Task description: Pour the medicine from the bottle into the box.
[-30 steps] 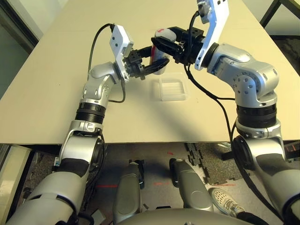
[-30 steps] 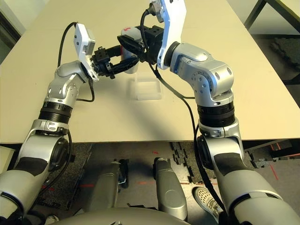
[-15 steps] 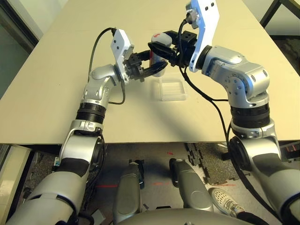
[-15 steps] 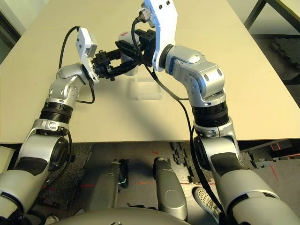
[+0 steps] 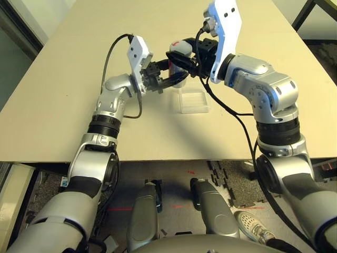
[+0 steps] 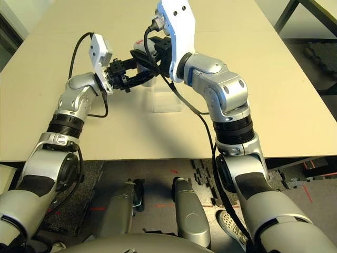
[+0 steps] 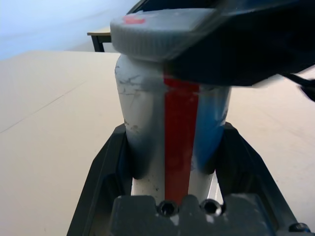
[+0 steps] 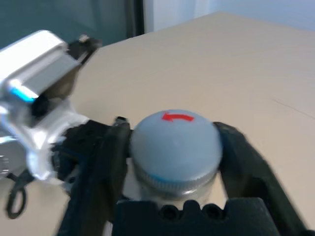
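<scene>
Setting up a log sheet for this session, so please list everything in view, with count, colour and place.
Bottle: one, silvery-grey with a red and white label, upright between the left gripper's jaws
Cap: one, round, grey with a red arrow, on the bottle, between the right gripper's jaws
Box: one, clear, on the table, nearer the robot than the bottle
Table: one, beige, under the box
Shoe: at least one, pale, on the floor
Floor: one, grey with red marks, below the table's near edge
Robot's arms: two, silver, reaching over the table
Grippers: two, black, left and right, at the bottle
</scene>
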